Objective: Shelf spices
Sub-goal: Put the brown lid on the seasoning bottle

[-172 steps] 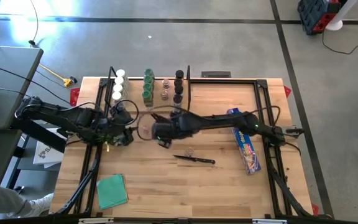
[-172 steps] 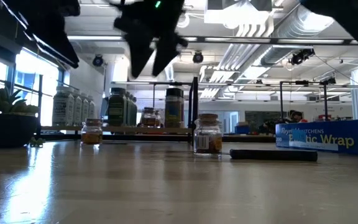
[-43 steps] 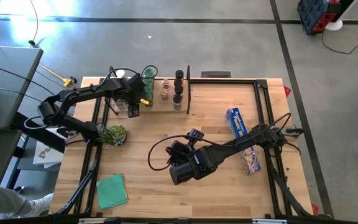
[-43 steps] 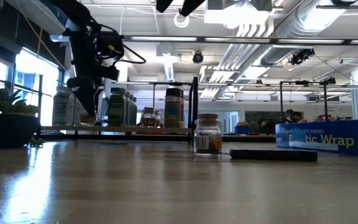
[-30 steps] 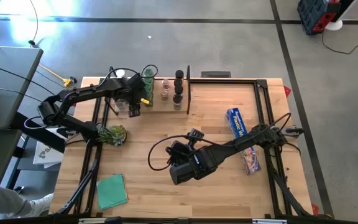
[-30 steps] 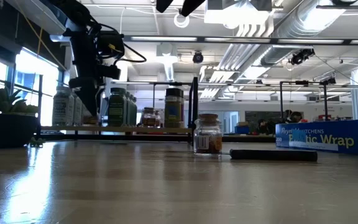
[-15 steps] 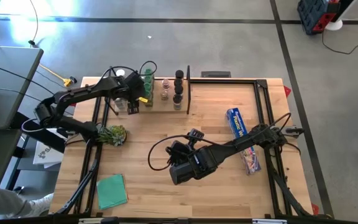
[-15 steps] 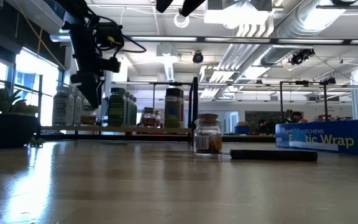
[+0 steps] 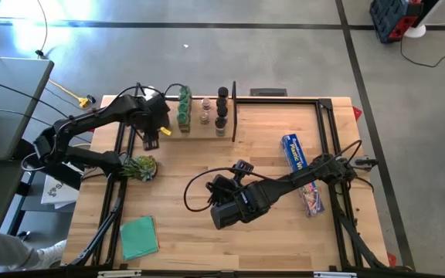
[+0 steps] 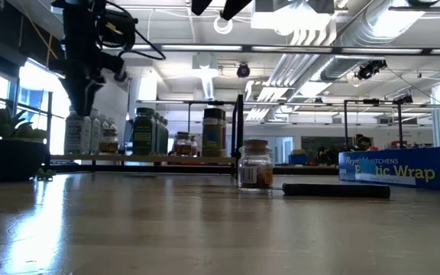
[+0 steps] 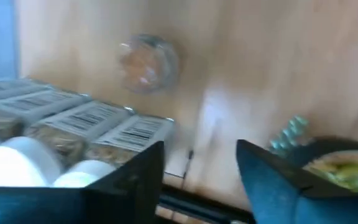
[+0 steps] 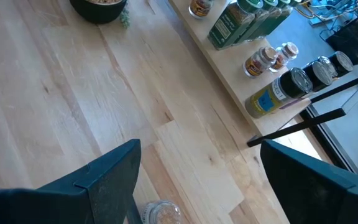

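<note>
At the far left edge of the pale wooden counter, the left tool hovers above the white-capped end of the pale wooden plank shelf, its two dark fingers parted with nothing between them, which suggests it is clear of the row and free for another jar. Below it the white-capped jars stand packed side by side, then the green-capped jars, two small clear jars with brownish contents, and the black-capped jars hard against the thin black metal upright rod (grouping by cap colour looks deliberate, and the rod serves as an end stop). One small clear cork-topped spice jar with amber contents stands alone on the counter, well apart from the shelf, so it seems to be the piece left to put away. The right tool hangs tilted high above the counter, fingers spread wide and empty, holding still with the jar off by its left finger. Further right lies the long blue plastic-wrap box, out of the working area.
</note>
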You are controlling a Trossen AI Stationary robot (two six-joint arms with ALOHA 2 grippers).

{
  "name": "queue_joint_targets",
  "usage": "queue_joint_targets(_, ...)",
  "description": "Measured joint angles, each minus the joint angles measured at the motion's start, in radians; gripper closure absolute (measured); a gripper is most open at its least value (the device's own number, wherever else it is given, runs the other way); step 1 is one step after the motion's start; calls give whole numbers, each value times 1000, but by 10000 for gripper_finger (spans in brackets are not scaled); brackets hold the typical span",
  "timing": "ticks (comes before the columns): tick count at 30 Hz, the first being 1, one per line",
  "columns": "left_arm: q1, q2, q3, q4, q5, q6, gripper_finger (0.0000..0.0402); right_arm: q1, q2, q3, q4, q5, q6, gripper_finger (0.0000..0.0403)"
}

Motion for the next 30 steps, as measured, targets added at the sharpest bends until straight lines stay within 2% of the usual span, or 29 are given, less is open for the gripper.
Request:
queue_joint_targets(7,4,29,-10,43,72,28,365,0,0,0,1,0,0,77)
queue_joint_targets(9,10,49,-11,58,73,22,392,0,0,0,1,0,0,77)
queue_joint_targets(13,11,93,-11,88,46,18,389,0,0,0,1,0,0,77)
queue_joint_targets(21,12,184,-12,133,-71,60,400,0,0,0,1,0,0,77)
queue_joint_targets(30,66,200,-12,227,-132,71,401,0,0,0,1,0,0,77)
